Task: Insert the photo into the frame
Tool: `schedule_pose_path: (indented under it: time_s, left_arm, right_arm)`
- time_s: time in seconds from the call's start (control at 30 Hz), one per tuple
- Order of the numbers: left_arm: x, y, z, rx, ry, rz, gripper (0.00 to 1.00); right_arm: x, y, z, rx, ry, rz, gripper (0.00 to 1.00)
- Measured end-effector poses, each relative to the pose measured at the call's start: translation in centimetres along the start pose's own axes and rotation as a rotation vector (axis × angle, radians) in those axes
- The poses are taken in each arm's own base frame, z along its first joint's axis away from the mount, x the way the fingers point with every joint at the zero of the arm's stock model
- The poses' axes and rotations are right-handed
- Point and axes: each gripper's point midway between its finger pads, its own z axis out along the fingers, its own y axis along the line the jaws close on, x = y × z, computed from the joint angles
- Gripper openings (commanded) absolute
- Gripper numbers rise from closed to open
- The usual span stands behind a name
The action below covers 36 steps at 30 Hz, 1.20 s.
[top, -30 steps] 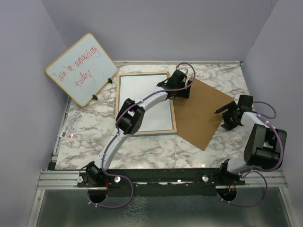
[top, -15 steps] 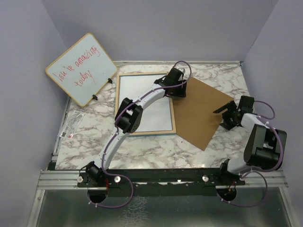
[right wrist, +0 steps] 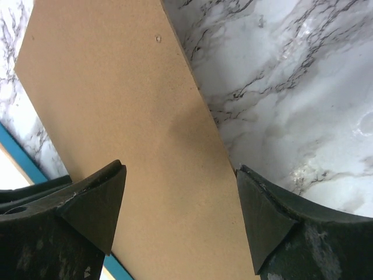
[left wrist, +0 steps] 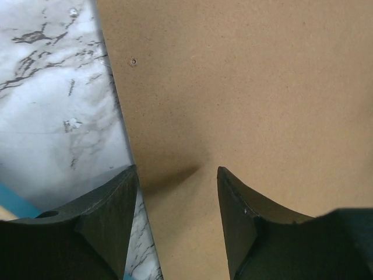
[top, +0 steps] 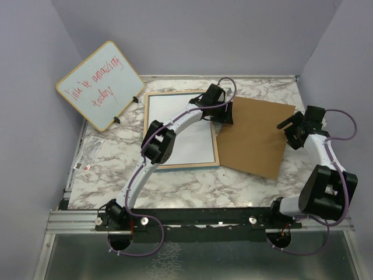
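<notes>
Brown board (top: 253, 137) pivots square beside the frame (top: 180, 166), right gripper (right wrist: 180, 167) sliding toward 1 o'clock, left gripper (left wrist: 176, 172) narrowing its jaws

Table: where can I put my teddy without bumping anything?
Bare marble: the near edge before the frame and backing board, and the far right corner. Crowded: the middle, with left gripper and right gripper at the board.

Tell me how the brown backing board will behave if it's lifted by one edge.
The backing board lies dead flat with straight edges, so it is probably stiff, not floppy. It looks thin, so likely light for its area. Flat on the smooth marble table, it should slide rather than tip when pushed.
</notes>
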Motion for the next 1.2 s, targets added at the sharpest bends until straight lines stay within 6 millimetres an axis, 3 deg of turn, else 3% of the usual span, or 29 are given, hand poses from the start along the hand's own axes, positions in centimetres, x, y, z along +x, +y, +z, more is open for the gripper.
schedule_pose_path:
  time_s: [0.37, 0.53, 0.7, 1.0, 1.2]
  left_arm:
    - [0.8, -1.1, 0.2, 0.081, 0.013, 0.004, 0.56]
    - [1.2, -1.3, 0.1, 0.099, 0.017, -0.003, 0.56]
    - [1.4, -1.4, -0.1, 0.100, 0.018, -0.013, 0.58]
    - [2.0, -1.6, -0.6, 0.032, 0.031, -0.026, 0.69]
    - [4.1, -2.2, -1.5, -0.062, 0.064, -0.028, 0.75]
  right_arm:
    - [-0.8, -1.2, 0.9, 0.052, -0.030, -0.049, 0.80]
    - [-0.9, -2.4, 3.8, 0.088, -0.011, -0.100, 0.80]
    - [0.4, -4.2, 6.8, 0.133, 0.055, -0.142, 0.80]
    - [0.0, -3.9, 6.9, 0.119, 0.040, -0.162, 0.81]
    - [0.8, -5.3, 6.2, 0.163, 0.028, -0.134, 0.82]
